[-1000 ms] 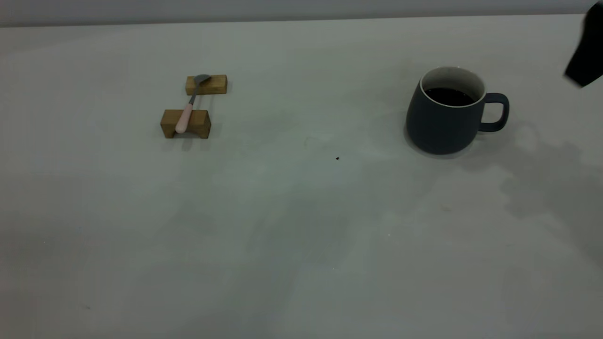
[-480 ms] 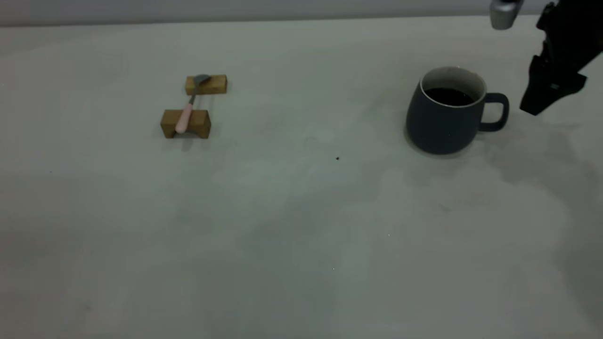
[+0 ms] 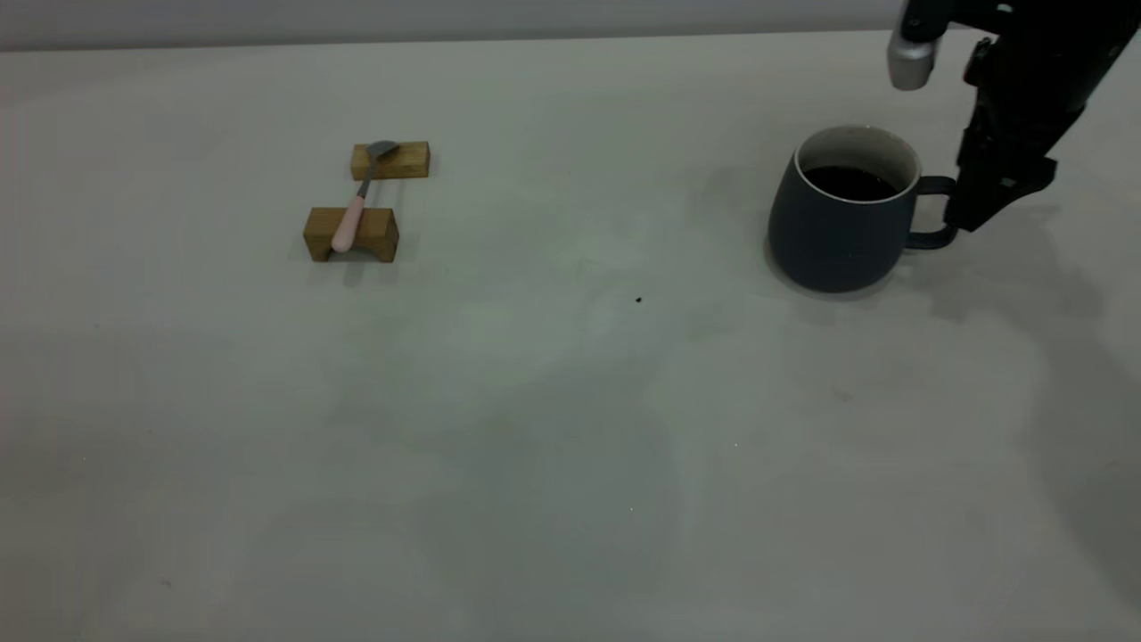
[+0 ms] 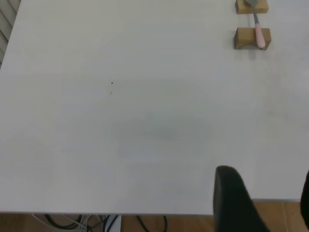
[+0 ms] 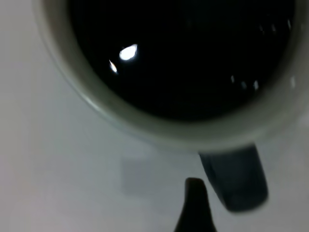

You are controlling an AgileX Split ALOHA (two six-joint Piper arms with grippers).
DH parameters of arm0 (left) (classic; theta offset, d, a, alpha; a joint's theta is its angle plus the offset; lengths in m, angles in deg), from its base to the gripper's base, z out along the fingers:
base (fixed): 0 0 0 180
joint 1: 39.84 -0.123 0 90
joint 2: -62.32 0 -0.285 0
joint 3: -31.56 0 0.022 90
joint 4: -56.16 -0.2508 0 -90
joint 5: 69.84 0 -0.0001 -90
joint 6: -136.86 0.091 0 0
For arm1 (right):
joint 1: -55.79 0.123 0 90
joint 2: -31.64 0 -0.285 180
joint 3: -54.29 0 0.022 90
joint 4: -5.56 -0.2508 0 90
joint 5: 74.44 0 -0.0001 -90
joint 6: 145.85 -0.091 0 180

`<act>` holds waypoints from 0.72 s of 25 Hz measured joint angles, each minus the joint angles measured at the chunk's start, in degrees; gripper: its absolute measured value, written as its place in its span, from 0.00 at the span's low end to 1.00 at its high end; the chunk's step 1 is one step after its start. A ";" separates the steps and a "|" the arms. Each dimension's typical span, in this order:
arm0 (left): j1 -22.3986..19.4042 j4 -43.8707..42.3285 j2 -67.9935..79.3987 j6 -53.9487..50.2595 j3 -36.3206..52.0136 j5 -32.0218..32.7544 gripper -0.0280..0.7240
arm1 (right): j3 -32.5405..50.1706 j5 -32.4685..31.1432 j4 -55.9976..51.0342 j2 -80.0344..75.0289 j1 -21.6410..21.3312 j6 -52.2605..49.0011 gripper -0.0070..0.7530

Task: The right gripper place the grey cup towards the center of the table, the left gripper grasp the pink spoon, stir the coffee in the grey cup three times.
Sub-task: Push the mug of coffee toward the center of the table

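The grey cup point(image 3: 842, 227) stands at the right of the table point(image 3: 570, 428), holding dark coffee point(image 3: 849, 183), its handle point(image 3: 936, 212) turned to the right. My right gripper point(image 3: 961, 218) is lowered at that handle. In the right wrist view one finger point(image 5: 195, 205) sits just beside the handle point(image 5: 236, 179) with a gap between them, and the other finger is out of frame. The pink spoon point(image 3: 349, 223) lies across two wooden blocks at the left. My left gripper point(image 4: 267, 186) hangs open over the table's near edge, far from the spoon point(image 4: 260, 35).
The two brown wooden blocks point(image 3: 390, 160) point(image 3: 350, 234) carry the spoon, bowl on the far one. A tiny dark speck point(image 3: 638, 300) lies near the table's middle. Floor and cables point(image 4: 96, 222) show past the table edge in the left wrist view.
The right arm came in from the upper right edge, moving down and left until its fingers reached the cup's handle. Cup, spoon and blocks have not moved.
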 joint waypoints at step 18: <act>0.00 0.00 0.00 0.00 0.00 0.00 0.59 | -0.04 -1.76 -6.19 -0.57 4.93 2.29 0.24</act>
